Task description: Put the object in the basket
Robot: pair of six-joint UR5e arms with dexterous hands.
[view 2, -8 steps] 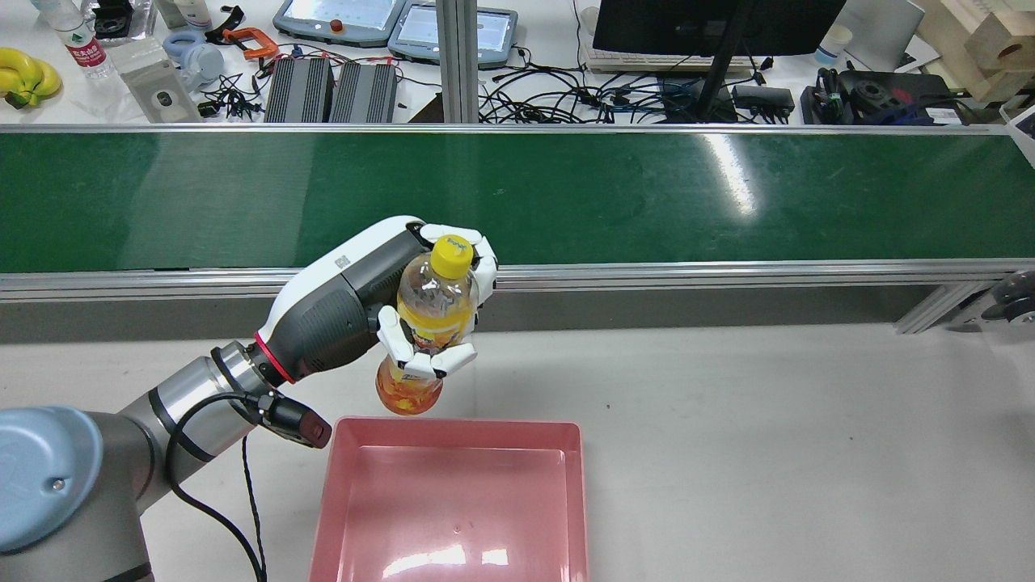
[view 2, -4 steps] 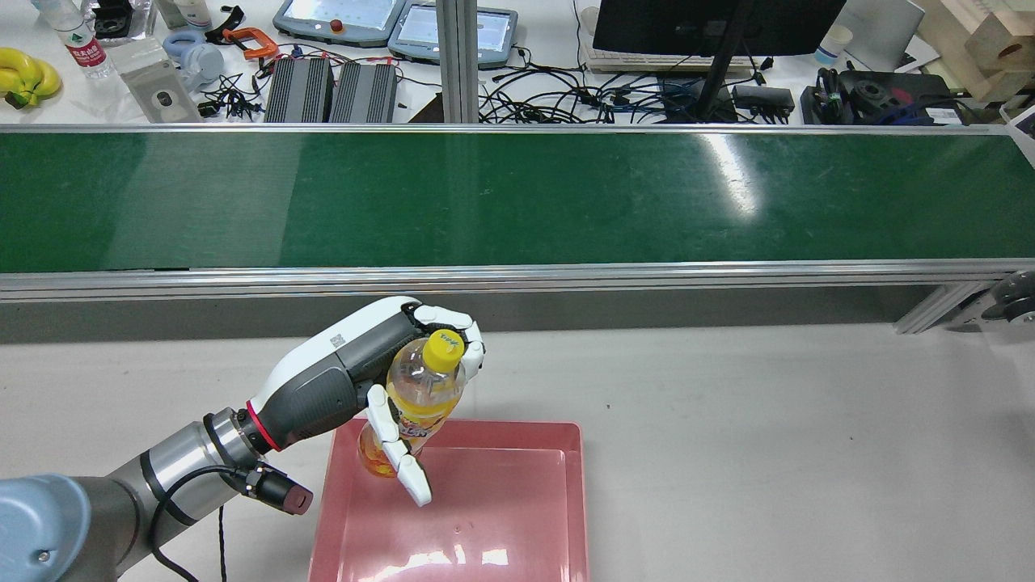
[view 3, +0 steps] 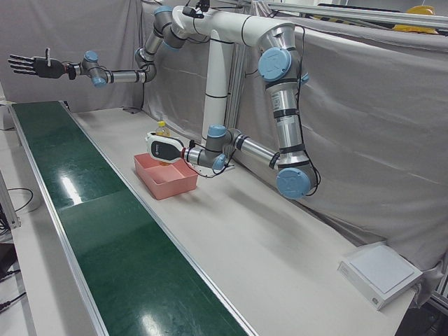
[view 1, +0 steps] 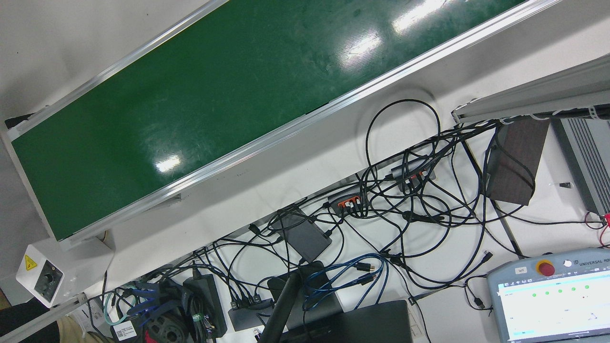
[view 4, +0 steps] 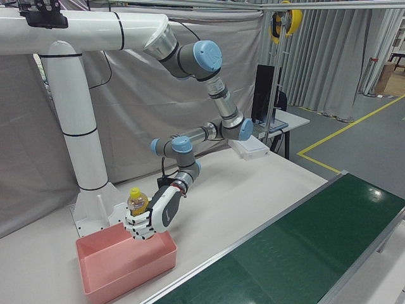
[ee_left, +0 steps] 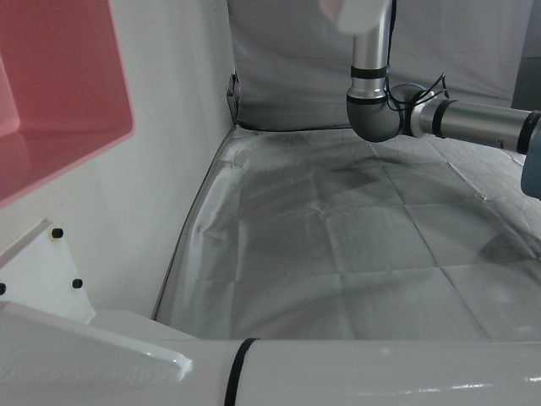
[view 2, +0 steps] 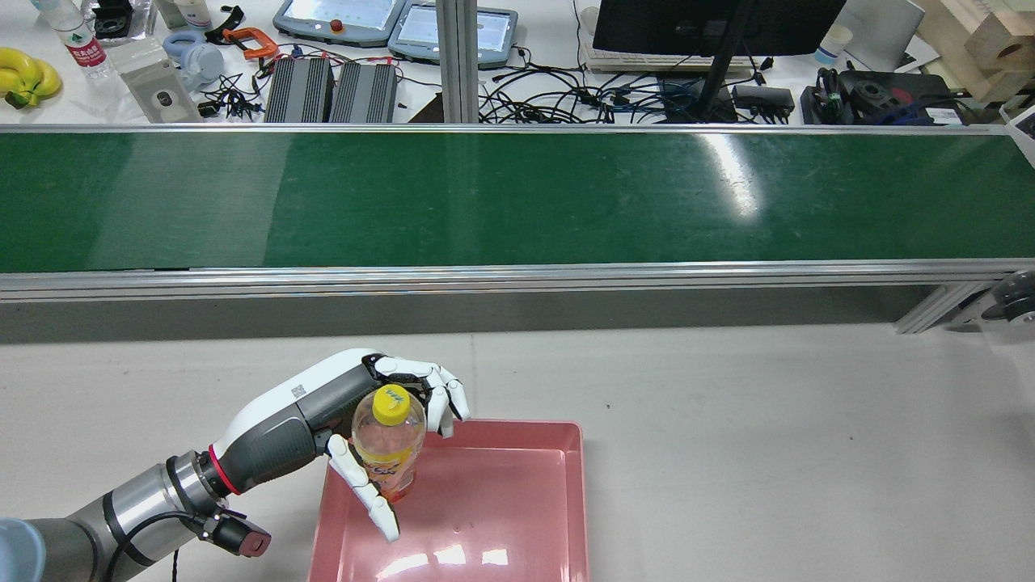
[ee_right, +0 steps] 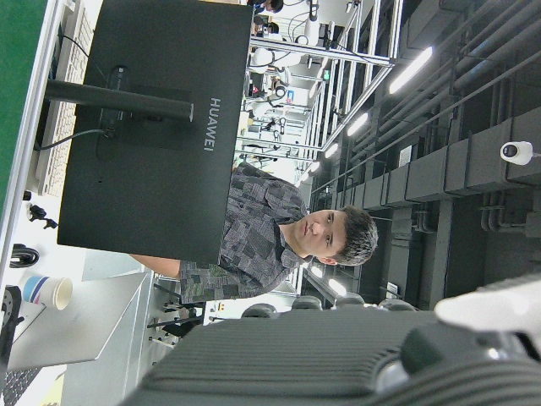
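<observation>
Bottle, yellow-capped, orange liquid inside, upright in the left part of the pink basket; base low inside the basket, contact with the floor not clear. Cap visible above the basket rim in the right-front view and the left-front view.

Left hand around the bottle from the left: fingers curled past the cap on the far side, thumb stretched down along the near side of the label; fingers loosely spread, firmness of grip not discernible. Same hand at the basket's corner in the right-front view, palm housing grey and white.

Basket on the pale table, just short of the green belt with its aluminium rail. Corner of the basket also in the left hand view.

Right hand raised high beyond the belt's far end in the left-front view, fingers straight and spread, holding nothing.

Beyond the belt: monitor, two pendants, tangled cables, bananas. Person behind a monitor in the right hand view.
</observation>
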